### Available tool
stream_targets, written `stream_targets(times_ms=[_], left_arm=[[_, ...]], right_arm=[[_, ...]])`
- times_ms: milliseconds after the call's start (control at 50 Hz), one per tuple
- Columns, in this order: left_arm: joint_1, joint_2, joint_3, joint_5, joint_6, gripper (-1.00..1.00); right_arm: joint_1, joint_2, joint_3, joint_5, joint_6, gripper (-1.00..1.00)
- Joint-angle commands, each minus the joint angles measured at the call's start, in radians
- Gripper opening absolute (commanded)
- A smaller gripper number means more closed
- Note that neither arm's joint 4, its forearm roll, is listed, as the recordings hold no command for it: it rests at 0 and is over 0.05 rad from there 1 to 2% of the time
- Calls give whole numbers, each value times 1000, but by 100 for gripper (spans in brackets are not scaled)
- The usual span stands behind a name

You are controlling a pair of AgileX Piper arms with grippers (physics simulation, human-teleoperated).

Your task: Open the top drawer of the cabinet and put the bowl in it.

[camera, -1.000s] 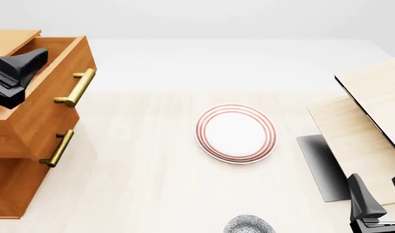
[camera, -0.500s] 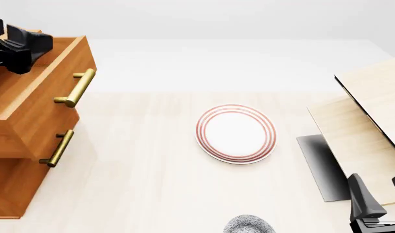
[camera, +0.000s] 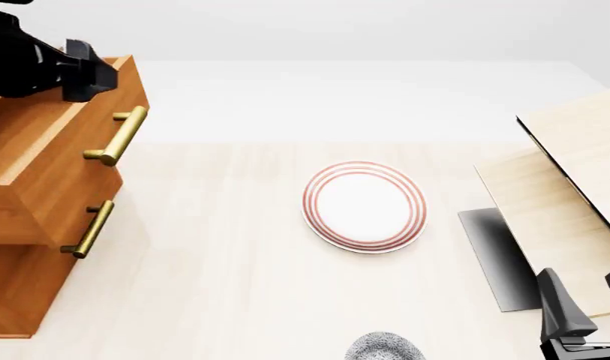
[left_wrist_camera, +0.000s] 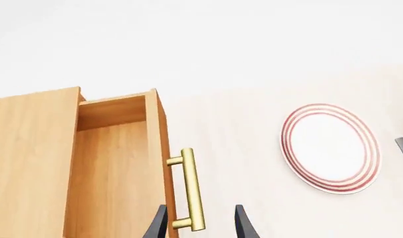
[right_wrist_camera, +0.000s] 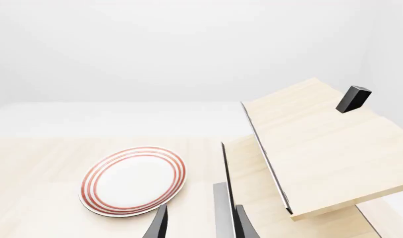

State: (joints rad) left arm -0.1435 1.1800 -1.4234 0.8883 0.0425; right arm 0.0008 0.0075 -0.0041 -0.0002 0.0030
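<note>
Your top drawer (camera: pixel 44 150), the uppermost orange-brown wooden one with the brass bar handle (camera: pixel 118 135), already stands pulled out of the orange-brown wooden cabinet (camera: pixel 14 292) at the desk's left edge, so the bowl is what matters next. The small round bowl (camera: pixel 385 348), white with dense grey-blue speckles, sits at the desk's near edge, a little right of centre, only its far rim in the front view. It lies to the left of your right gripper (camera: pixel 593 311), which hangs near the desk's near right corner with its fingers spread and holding nothing. Your left gripper (camera: pixel 85 71) is up over the drawer's far corner, well apart from the bowl, fingertips parted and empty in its wrist view (left_wrist_camera: pixel 200 223). So the right arm is plainly nearer: reach leftward, passing nearer than the flat white plate with red rings (camera: pixel 365 206) at mid-desk, and keep clear of the pale light-wood panels (camera: pixel 565 187) along the right edge.
</note>
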Motion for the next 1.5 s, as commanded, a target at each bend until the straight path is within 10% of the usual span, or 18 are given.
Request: stream_targets(times_ms=[20,620,1500], left_arm=[[1,90,-27,65,-63,100],[50,142,-152,163,-138,100],[103,113,-67,115,-142,100]], right_arm=[[0,-1,1,0,-1,100],[0,-1,1,0,-1,100],[0,-1,1,0,-1,100]])
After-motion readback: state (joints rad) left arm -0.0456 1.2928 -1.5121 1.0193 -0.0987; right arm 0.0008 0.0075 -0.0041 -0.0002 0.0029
